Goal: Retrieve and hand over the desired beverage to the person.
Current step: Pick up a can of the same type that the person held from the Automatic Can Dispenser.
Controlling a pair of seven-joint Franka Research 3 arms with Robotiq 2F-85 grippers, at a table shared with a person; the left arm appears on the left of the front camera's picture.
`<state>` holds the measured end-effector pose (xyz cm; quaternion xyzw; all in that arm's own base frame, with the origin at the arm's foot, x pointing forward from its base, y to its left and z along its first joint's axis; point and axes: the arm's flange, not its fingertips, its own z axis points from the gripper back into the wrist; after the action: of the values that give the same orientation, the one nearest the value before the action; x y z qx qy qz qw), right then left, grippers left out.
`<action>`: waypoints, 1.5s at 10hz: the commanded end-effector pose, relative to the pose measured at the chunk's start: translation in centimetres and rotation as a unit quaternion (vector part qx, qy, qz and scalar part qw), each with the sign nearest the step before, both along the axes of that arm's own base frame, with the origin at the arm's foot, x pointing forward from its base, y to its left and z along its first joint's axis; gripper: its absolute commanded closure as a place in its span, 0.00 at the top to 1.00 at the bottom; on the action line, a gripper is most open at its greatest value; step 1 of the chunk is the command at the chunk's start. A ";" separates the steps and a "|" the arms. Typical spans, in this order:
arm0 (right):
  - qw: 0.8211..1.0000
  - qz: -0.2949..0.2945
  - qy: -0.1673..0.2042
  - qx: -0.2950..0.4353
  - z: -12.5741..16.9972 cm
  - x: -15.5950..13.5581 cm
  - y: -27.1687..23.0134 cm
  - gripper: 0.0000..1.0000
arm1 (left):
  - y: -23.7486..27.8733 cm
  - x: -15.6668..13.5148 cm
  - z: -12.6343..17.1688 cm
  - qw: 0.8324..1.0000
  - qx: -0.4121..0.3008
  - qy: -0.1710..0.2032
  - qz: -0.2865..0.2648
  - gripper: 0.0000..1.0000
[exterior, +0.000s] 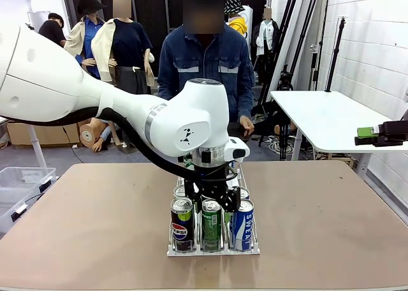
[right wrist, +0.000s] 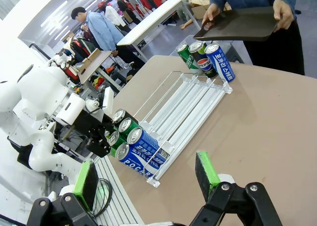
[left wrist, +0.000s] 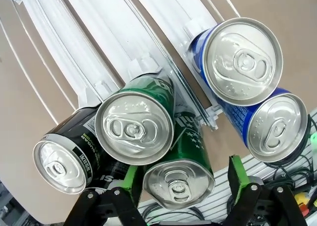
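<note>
A clear plastic rack (exterior: 213, 249) on the table holds rows of cans: black Pepsi (exterior: 182, 224), green (exterior: 211, 222) and blue (exterior: 242, 224) at the near end. My left gripper (exterior: 213, 198) hangs over the front green can. In the left wrist view the gripper (left wrist: 184, 174) straddles that green can (left wrist: 178, 184), its jaws open with a gap still showing beside the right green pad (left wrist: 237, 169). My right gripper (right wrist: 146, 179) stands open and holds nothing, off to the side above the table. The person (exterior: 207, 61) stands at the far side holding a dark tray (right wrist: 237, 25).
Three more cans (right wrist: 205, 60) stand at the rack's far end near the person. The rack's middle lanes (right wrist: 183, 99) are bare. A white table (exterior: 331, 115) stands at the back right. Bare brown tabletop (exterior: 83, 221) lies on both sides of the rack.
</note>
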<state>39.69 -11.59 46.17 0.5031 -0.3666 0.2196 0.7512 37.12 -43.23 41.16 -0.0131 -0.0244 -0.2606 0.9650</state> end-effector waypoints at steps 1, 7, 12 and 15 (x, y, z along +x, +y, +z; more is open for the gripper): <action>1.000 0.003 0.003 0.000 0.0 -0.1 0.0 1.00 | -0.7 0.1 -0.1 1.000 0.010 -0.018 0.013 0.73; 1.000 0.003 0.003 0.000 0.0 -0.1 0.0 1.00 | -0.6 0.2 -0.2 1.000 0.014 -0.014 0.009 0.16; 1.000 0.003 0.003 0.000 0.0 -0.1 0.0 1.00 | 0.0 0.1 0.0 1.000 0.007 -0.008 -0.003 0.16; 1.000 0.003 0.003 0.000 0.0 -0.1 0.0 1.00 | -0.6 0.3 1.8 1.000 0.003 -0.012 0.002 0.16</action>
<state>39.69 -11.59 46.17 0.5031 -0.3666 0.2196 0.7512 37.30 -43.33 41.44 -0.0052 -0.0312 -0.2635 0.9641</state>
